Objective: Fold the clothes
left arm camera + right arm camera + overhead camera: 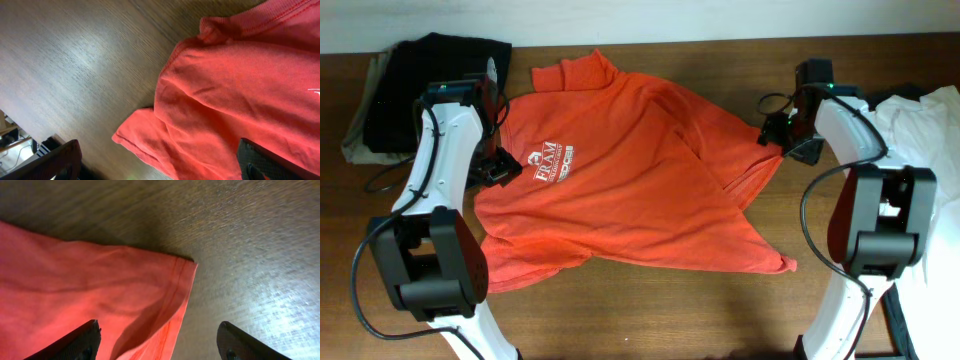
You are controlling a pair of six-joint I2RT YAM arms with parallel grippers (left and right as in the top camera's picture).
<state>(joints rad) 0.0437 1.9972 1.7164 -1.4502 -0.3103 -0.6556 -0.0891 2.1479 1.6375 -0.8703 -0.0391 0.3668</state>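
Observation:
The clothes in hand are a large red-orange T-shirt (630, 190) with white lettering, lying spread and wrinkled on the wooden table. Its right side is folded diagonally over. My left gripper (500, 168) is at the shirt's left sleeve. In the left wrist view it is open (160, 167), with the sleeve's hem (150, 145) between its fingers. My right gripper (780, 135) is at the shirt's right edge. In the right wrist view it is open (160, 345), straddling the hemmed corner (175, 285) of the shirt. Neither gripper holds fabric.
A dark garment (430, 80) lies heaped on olive fabric (355, 140) at the back left. A white garment (930, 130) lies at the right edge. Bare wood table (670, 310) runs along the front.

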